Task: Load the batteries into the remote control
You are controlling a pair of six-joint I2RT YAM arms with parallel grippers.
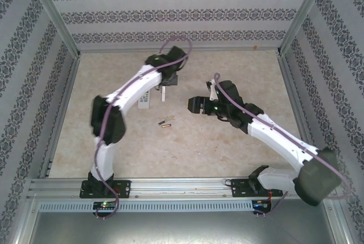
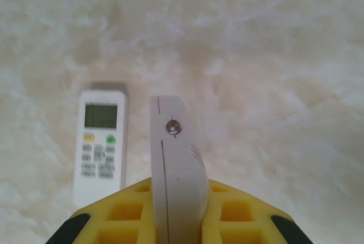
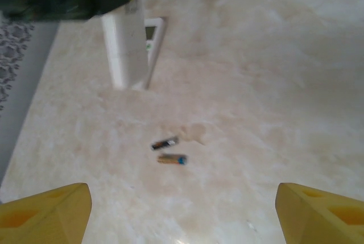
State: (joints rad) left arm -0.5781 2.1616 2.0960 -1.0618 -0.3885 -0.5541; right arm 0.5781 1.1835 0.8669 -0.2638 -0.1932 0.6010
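The pale, marbled surface [image 1: 227,141] carries a white remote [image 2: 99,147] lying flat and face up, its screen and buttons showing. Nearer the middle lie the two batteries [image 3: 165,143], close together and roughly parallel, well apart from that remote.

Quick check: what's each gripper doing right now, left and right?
Left gripper: jaws shut on a white remote held on edge.
Right gripper: jaws open, holding nothing.
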